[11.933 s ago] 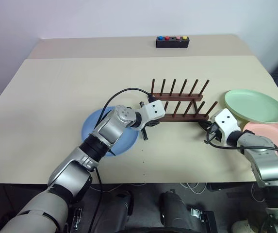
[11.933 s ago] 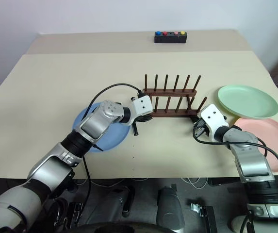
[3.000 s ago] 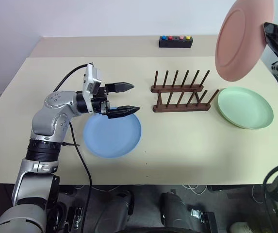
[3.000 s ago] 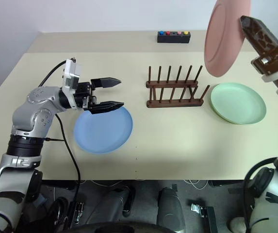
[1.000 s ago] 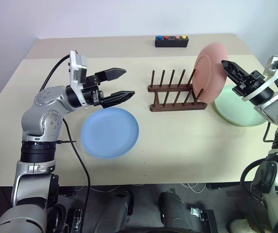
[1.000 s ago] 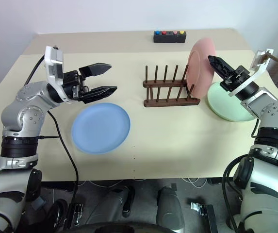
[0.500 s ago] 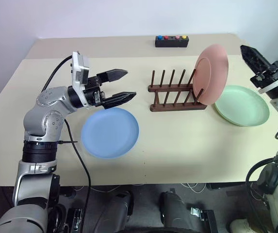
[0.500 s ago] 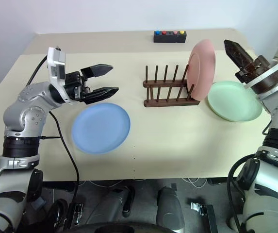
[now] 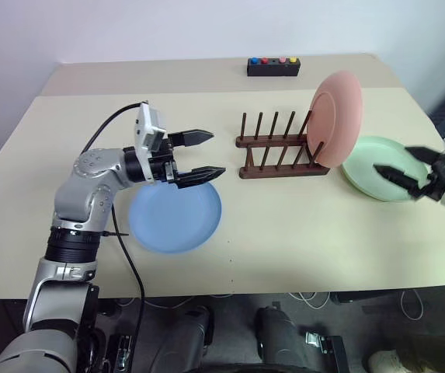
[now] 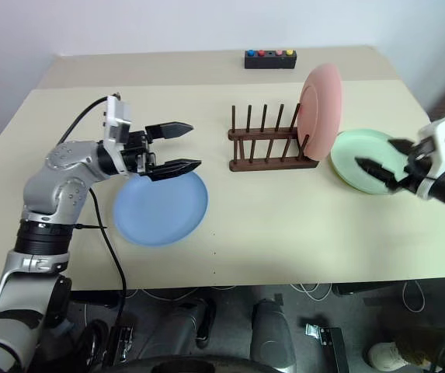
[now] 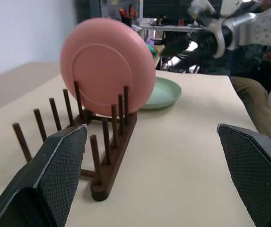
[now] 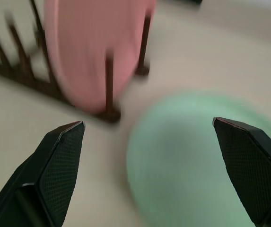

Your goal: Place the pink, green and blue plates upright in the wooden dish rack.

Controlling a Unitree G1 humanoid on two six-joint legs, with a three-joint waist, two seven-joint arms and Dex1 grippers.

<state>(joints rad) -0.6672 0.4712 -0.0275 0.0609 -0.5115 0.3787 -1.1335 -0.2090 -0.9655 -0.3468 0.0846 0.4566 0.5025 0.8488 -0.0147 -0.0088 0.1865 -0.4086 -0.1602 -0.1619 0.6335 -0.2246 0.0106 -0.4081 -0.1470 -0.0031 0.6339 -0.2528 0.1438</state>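
Upright pink plate (image 9: 336,118) at rack (image 9: 280,153) end, both pincers spread, right pincer (image 9: 407,172) over green plate (image 9: 368,179) rim.

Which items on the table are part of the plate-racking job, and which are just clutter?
Job: pink plate upright in the wooden dish rack; green plate and blue plate, both flat on the table.
Clutter: black button box.
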